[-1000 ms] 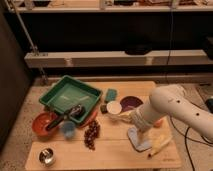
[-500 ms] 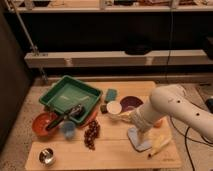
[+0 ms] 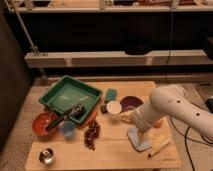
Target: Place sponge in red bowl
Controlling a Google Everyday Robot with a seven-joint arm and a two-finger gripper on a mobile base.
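Status: my gripper [image 3: 125,117] is well above the bench [image 3: 115,156], at the end of the white arm [image 3: 175,106] that reaches in from the right. It sits just front-right of the white cup [image 3: 114,107] and in front of the purple bowl [image 3: 132,103]. Jaws: can't tell whether they're open or closed, the wrist hides them in this view.

The sponge [image 3: 110,94] lies flat on the bench, behind the white cup and just beside the right corner of the green tray [image 3: 65,92]. From the gripper it's farther back and slightly left, with the white cup between us. It's near, but not touching me.

The red bowl [image 3: 39,126] is at the left side of the bench, just in front of the tray's near edge. It's well apart from both the sponge and the gripper, and the tray corner and cup area lie between it and the sponge. A long dark object [image 3: 65,117] lies tilted across the bowl, with one end over the bowl and the other up toward the tray.

Other items:
- The blue cup [image 3: 68,129] is just right of the red bowl.
- A dark red cluster [image 3: 91,134] sits mid-bench, in front of the tray.
- The metal cup [image 3: 47,156] is near the front-left corner.
- The grey-blue cloth [image 3: 137,141] lies flat below my wrist.
- A yellow object [image 3: 160,144] is just right of the cloth; can't tell what it is.
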